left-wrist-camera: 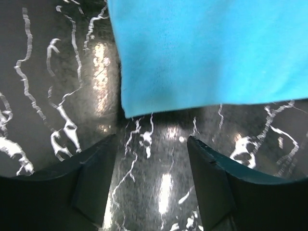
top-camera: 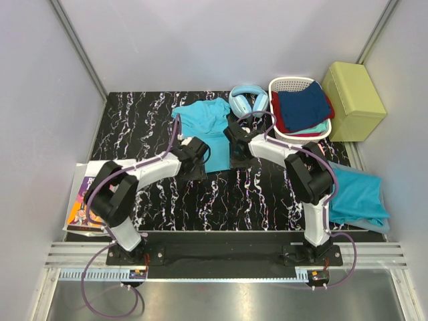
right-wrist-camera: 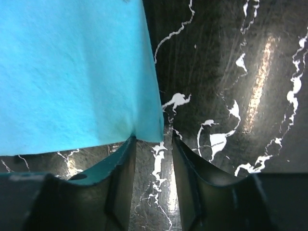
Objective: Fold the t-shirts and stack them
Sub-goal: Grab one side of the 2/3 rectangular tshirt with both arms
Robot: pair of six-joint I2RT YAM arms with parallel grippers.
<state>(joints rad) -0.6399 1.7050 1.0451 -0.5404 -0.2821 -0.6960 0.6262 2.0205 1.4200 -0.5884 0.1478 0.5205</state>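
Showing a straight hem, the turquoise t-shirt [top-camera: 210,127] lies flat — left hand [left-wrist-camera: 151,142], right hand [right-wrist-camera: 154,139] spread.

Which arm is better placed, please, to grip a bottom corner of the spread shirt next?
Right, probably. A corner of the shirt sits at the mouth of the open right gripper. The left gripper is open too, but its corner lies further ahead, clear of both fingers.

Parted fingers [right-wrist-camera: 120,185] sit beside a corner of the turquoise t-shirt [right-wrist-camera: 72,72].
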